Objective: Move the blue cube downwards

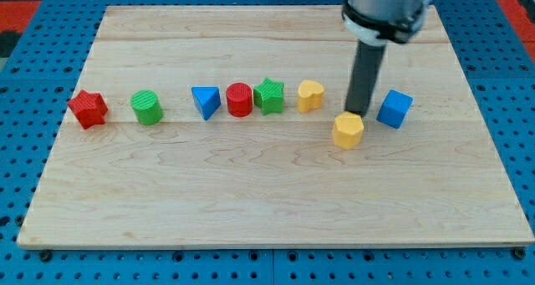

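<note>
My tip [358, 112] sits just left of the blue cube [394, 109], touching the yellow block [348, 129], not yet above the cube to push it down; no jaws here, nothing held

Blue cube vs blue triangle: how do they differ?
The blue cube is box-shaped; the blue triangle is a wedge. The cube sits at the row's right end, just right of my tip; the triangle sits left of centre, far from it. Both are blue and rest on the board.
</note>
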Robot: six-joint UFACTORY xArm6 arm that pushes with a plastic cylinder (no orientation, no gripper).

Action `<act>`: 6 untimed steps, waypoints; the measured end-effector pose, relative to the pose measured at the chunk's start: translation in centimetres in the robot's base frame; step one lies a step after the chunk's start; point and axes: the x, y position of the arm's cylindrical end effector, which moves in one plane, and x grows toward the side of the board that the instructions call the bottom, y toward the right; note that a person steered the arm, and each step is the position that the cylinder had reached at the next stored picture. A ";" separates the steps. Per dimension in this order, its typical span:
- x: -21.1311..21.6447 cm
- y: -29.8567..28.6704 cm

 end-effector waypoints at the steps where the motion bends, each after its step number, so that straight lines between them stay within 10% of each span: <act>1: -4.4 0.6; 2: -7.6 1.6; 4: 6.7 5.2; 6: 7.3 3.5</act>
